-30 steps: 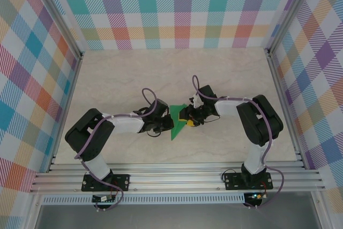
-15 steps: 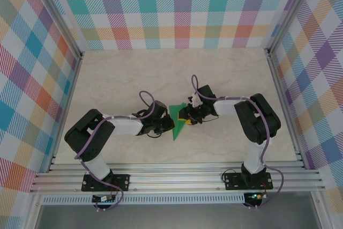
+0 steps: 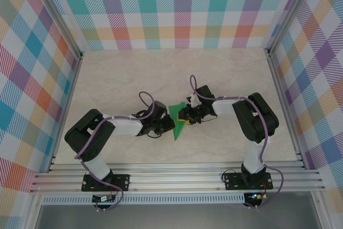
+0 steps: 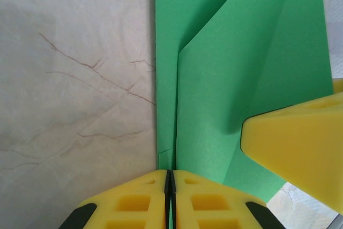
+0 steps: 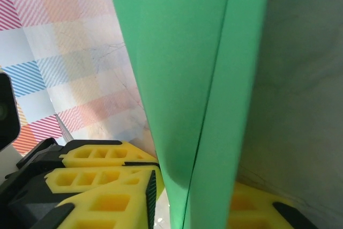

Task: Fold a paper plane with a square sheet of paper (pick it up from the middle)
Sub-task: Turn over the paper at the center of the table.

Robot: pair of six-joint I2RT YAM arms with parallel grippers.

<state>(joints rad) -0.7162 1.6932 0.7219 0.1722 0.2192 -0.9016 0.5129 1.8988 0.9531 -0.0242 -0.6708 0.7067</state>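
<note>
Centrally on the pale marbled table (image 3: 225, 79), the green paper (image 3: 177, 127) lies partly folded, a narrow wedge whose point faces the near edge; the two arms meet over it, one from each side. The left gripper (image 3: 166, 125) reaches in at the paper's long left edge; in the left wrist view its yellow fingers (image 4: 128, 202) are pressed together, and a thin sliver of green shows in the seam between them, so they pinch the paper at that edge; ahead of them the paper lies flat on the table, with one straight crease running away from the fingers and a slanted flap lapping over it. A yellow fingertip of the right gripper (image 3: 185, 116) hangs over the paper's right side in that same view, with a shadow on the green beside it. In the right wrist view the paper rises as a folded strip between that gripper's fingers (image 5: 102, 186), one on each side and close against it; the gap is narrow, but whether they actually clamp the paper I cannot tell. Chequered pastel walls (image 3: 182, 9) enclose the table on three sides.
</note>
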